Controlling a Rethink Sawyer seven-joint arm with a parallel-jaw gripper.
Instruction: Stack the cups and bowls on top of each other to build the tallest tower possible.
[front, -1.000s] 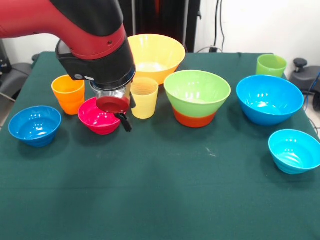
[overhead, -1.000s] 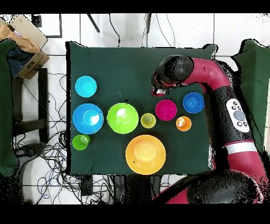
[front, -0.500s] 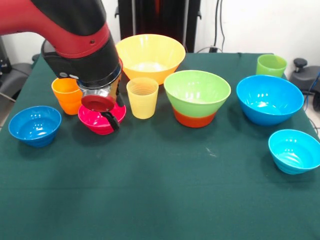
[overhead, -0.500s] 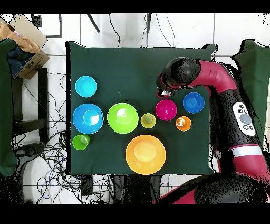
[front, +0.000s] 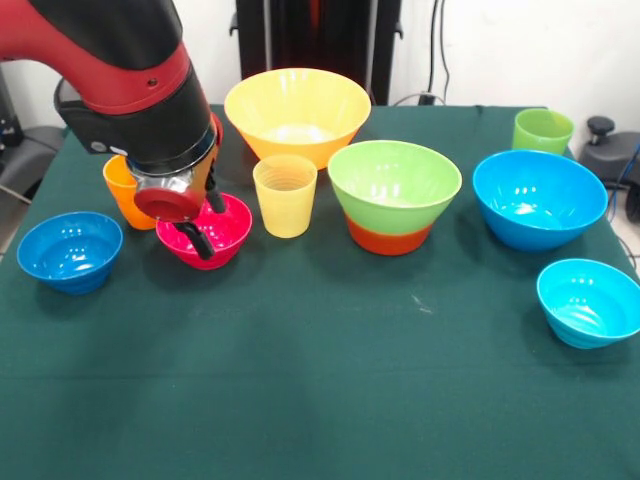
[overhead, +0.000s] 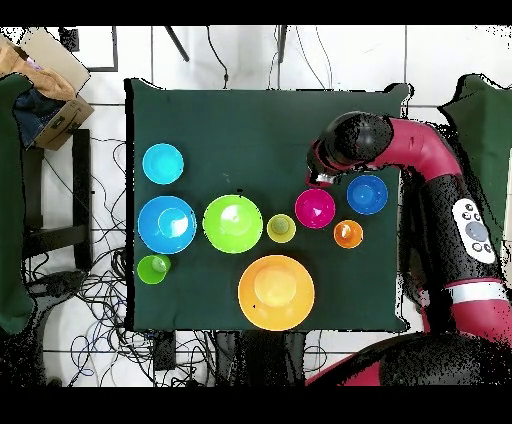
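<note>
Entry: gripper (front: 193, 237) at magenta bowl (front: 222, 228), its state we cannot tell; step, we judge: picking; next, lift onto light green bowl (front: 394, 186)

The near half of the worktop (front: 330, 390) lies bare, with open passage across it. Along the far half, bowls and cups stand close together: the pale yellow cup (front: 285, 195) sits hemmed between the magenta bowl (front: 215, 228) and the light green bowl (front: 395, 180), with the big yellow-orange bowl (front: 297, 108) just behind.
</note>
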